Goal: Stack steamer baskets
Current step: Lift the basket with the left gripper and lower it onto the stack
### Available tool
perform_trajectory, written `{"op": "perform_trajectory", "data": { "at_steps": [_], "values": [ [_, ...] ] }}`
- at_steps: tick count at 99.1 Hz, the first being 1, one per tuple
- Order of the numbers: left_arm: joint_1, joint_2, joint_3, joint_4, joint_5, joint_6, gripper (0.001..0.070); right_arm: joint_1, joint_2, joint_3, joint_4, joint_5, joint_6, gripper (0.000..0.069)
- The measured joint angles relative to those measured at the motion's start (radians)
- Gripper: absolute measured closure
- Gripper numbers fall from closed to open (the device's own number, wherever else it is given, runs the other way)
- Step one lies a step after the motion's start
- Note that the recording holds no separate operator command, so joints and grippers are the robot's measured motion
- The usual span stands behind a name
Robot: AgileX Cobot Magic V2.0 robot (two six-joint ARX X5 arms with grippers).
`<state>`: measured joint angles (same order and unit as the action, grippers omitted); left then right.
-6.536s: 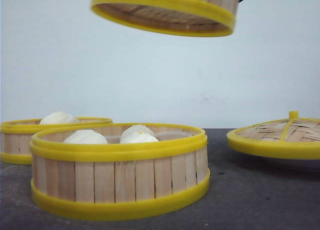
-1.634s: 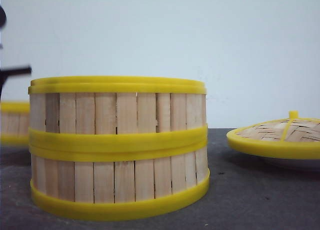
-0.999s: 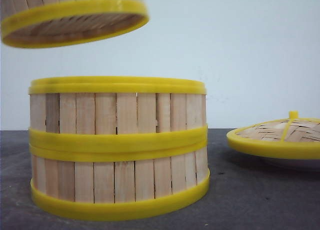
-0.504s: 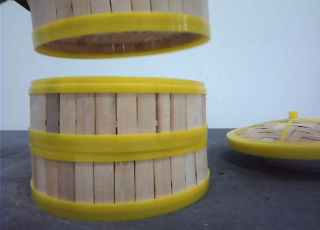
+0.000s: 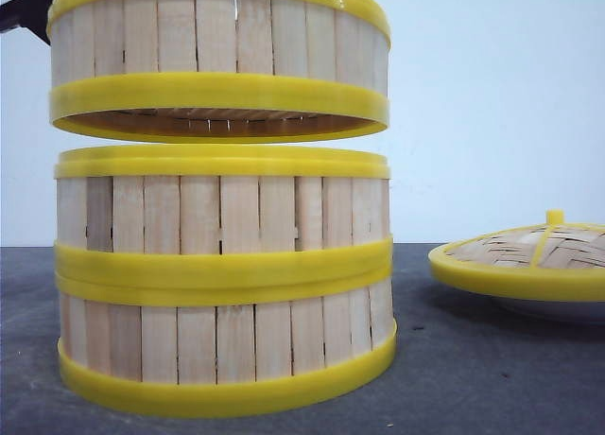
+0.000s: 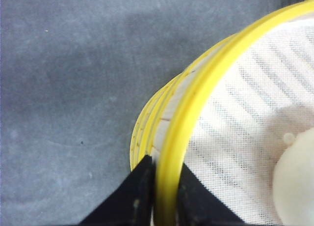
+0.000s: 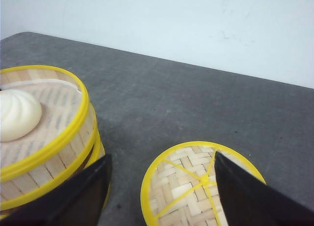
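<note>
Two steamer baskets stand stacked at the table's left-middle, the upper point(image 5: 222, 208) on the lower point(image 5: 222, 340). A third steamer basket point(image 5: 217, 47) hangs level just above them, a narrow gap below its bottom rim. My left gripper point(image 6: 164, 196) is shut on that basket's yellow top rim point(image 6: 196, 98), one finger outside and one inside. Inside lie a white cloth liner point(image 6: 245, 118) and a white bun point(image 6: 294, 182). My right gripper point(image 7: 162, 186) stands open over the table between the stack and the lid, holding nothing.
A flat woven lid point(image 5: 529, 255) with a yellow rim and knob rests on a white plate point(image 5: 567, 310) at the right; it also shows under my right gripper as the lid point(image 7: 196, 182). Dark grey table point(image 5: 473, 378), white wall behind.
The held basket has swung in from the upper left, moved right over the stack and come down close to its top rim. The stack and the lid have not moved.
</note>
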<state>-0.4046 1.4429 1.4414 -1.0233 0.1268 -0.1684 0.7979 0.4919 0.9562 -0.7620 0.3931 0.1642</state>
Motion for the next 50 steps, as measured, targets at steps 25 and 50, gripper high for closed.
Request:
{"op": "perform_trajectory", "data": {
  "at_steps": [25,50],
  "values": [
    [0.000,0.000,-0.018,-0.004,0.000,0.001,0.0684,0.000,0.000,0.000,0.000,0.000,0.000,0.0289],
    [-0.002,0.000,-0.062,0.016,0.001,0.002,0.0684,0.000,0.000,0.000,0.000,0.000,0.000,0.0289]
  ]
}}
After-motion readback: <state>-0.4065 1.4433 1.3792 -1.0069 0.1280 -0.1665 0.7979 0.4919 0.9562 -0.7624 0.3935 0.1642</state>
